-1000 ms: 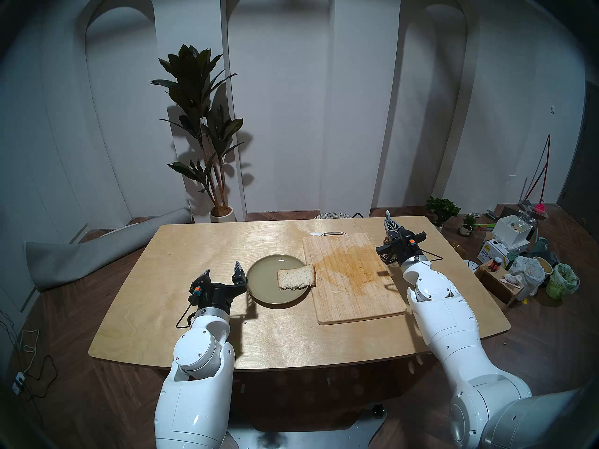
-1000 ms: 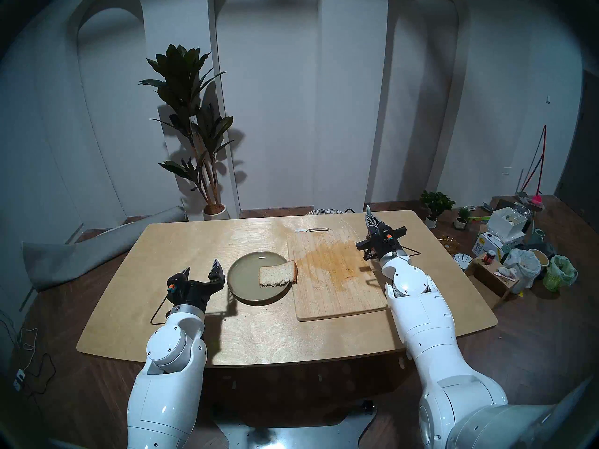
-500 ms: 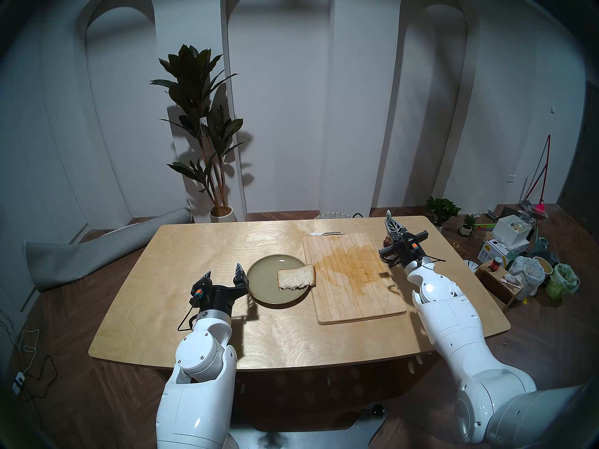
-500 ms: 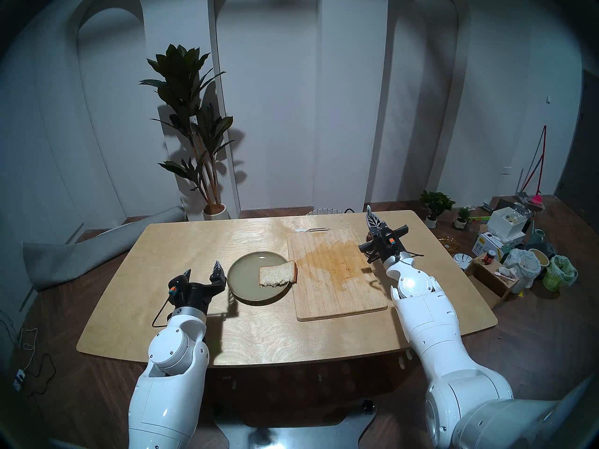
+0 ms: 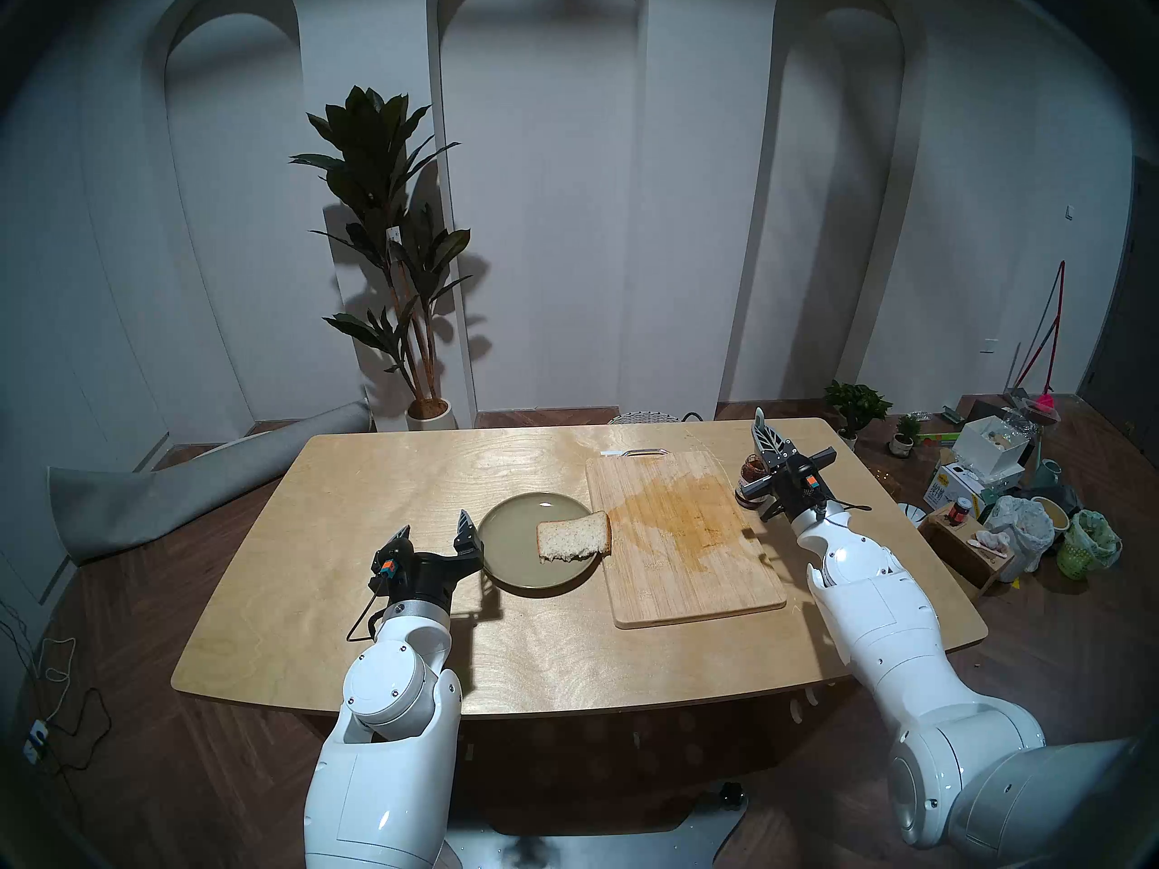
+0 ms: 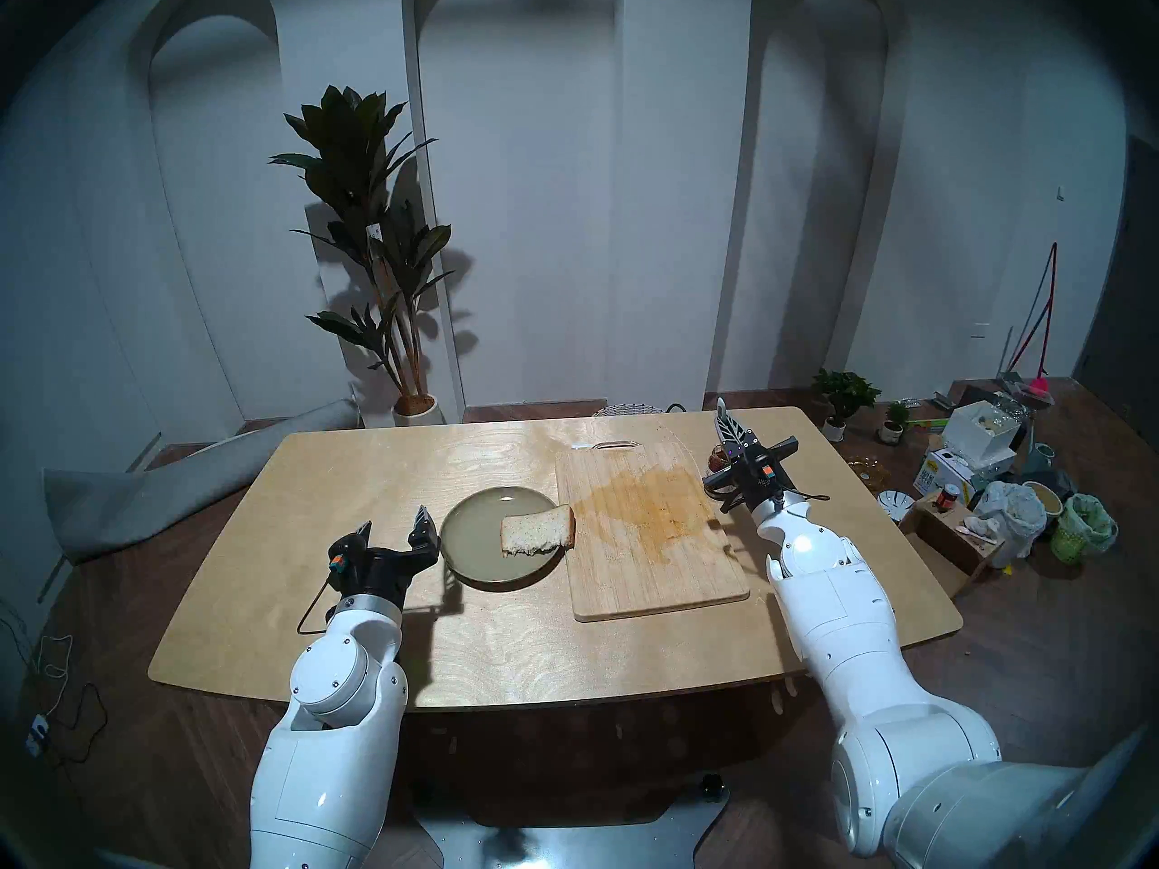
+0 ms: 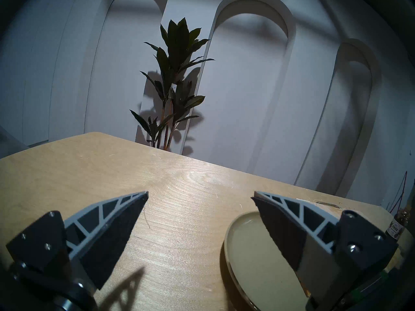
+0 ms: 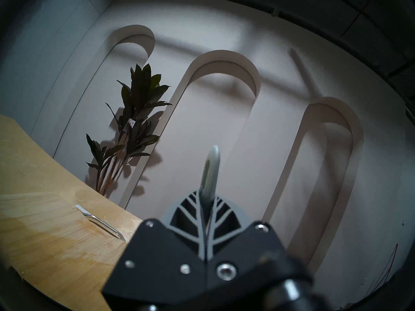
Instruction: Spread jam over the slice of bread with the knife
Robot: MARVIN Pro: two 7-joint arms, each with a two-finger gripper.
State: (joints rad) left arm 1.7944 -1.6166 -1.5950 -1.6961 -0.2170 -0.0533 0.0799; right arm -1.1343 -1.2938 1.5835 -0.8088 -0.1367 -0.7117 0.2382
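Centrally on the wooden table [image 5: 326, 573] lies the stained cutting board [image 5: 683, 535], and everything else can be placed from it. Just off the board's left edge sits a round olive-green plate [image 5: 514, 548]; the slice of bread [image 5: 574, 537] rests on the plate's right side, its crust end overhanging the rim toward the board and its ragged edge facing the robot. Further left of the board, beyond the plate, the left gripper [image 5: 433, 526] hovers over the table with its fingers spread wide and nothing between them; in the left wrist view the right-hand finger [image 7: 283, 227] overlaps the plate's rim. Off the board's far right corner stands the jam [image 5: 751, 480], a small glass jar with dark red contents, partly hidden by the right gripper [image 5: 770, 438]. That gripper's fingers are pressed together on the knife [image 8: 210, 173], whose pale blue-grey handle sticks up past the fingertips; the blade cannot be seen in any view. Beyond the board's far edge, against the arched wall, a tall potted plant [image 5: 389, 234] stands on the floor.
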